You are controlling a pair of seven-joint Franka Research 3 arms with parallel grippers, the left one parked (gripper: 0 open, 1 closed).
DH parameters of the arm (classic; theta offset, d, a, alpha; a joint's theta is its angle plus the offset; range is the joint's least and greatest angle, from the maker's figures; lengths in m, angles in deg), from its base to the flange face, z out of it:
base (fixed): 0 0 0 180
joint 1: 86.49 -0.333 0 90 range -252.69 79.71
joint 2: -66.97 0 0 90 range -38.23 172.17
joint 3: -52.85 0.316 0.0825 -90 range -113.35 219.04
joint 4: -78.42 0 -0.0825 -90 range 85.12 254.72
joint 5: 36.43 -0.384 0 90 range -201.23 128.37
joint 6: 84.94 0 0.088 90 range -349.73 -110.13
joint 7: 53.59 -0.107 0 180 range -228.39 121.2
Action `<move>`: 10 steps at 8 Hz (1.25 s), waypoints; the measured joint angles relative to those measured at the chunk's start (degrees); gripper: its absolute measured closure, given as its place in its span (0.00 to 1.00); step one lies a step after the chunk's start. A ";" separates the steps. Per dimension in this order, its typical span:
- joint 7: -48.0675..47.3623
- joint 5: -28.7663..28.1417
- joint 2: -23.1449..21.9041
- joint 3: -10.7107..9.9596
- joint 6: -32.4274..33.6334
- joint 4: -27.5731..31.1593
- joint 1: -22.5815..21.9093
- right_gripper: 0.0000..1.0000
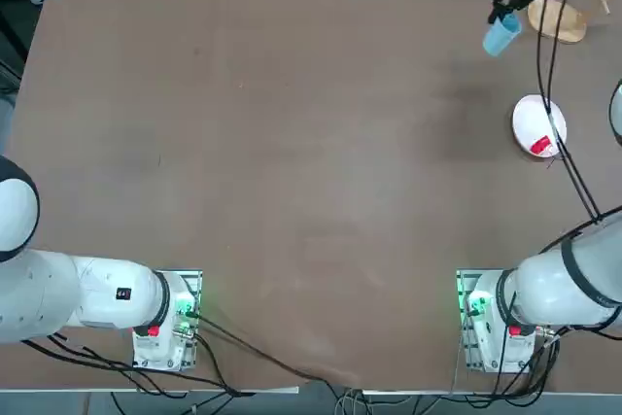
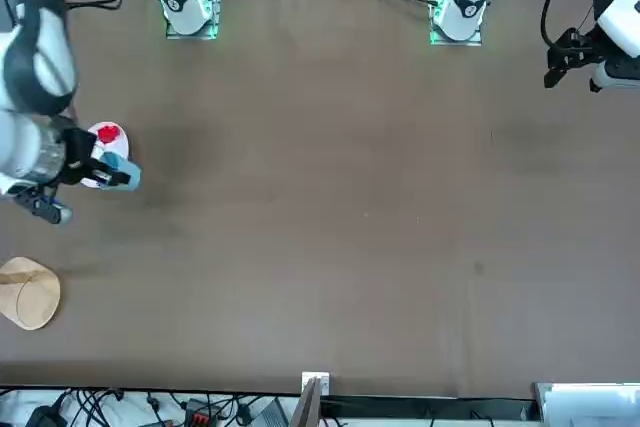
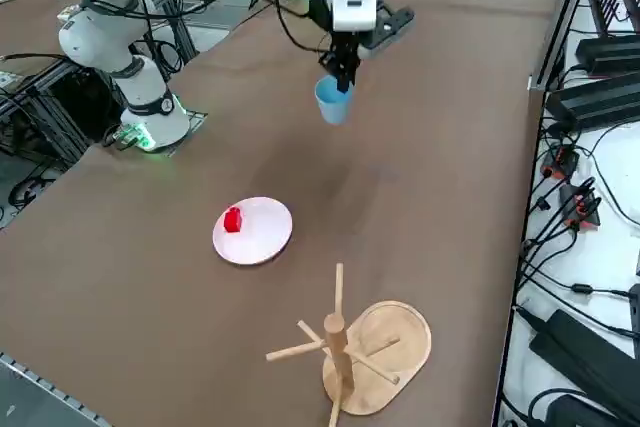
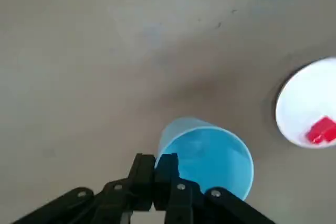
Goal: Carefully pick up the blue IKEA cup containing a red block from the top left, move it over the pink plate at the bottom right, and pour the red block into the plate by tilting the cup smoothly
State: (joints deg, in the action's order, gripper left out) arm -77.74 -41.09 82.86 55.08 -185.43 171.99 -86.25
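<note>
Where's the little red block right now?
The small bright red block lies on the round pale-pink plate, near its edge, in the right side view.

The cup (image 1: 501, 34) is light blue plastic, a plain little tumbler that narrows slightly, with a round rim and nothing to be seen inside it. It's up off the table, a bit tilted, near the plate (image 1: 538, 126) but not over it. That plate is round, shallow and very pale pink, lying flat. The block (image 3: 232, 220), small and bright red, sits in the plate, off toward its edge.
</note>
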 joint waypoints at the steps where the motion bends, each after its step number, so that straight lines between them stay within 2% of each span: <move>1: -5.49 1.83 -0.23 2.92 -0.14 -0.03 -0.66 0.98; 2: -9.24 2.59 -0.15 4.07 -0.63 -0.05 -2.04 0.98; 3: -11.85 2.88 0.33 4.13 -1.98 -0.03 -3.69 0.98; 5: -15.89 3.34 3.26 2.89 -5.65 0.22 -6.37 0.98; 7: -22.32 6.03 8.89 1.36 -9.96 0.45 -9.19 0.98; 9: -26.74 7.32 13.74 0.65 -12.98 0.38 -11.74 0.98; 10: -27.86 7.36 14.69 0.55 -13.54 0.24 -12.45 0.98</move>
State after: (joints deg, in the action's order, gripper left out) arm -105.60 -33.74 97.55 55.63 -198.97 172.23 -98.70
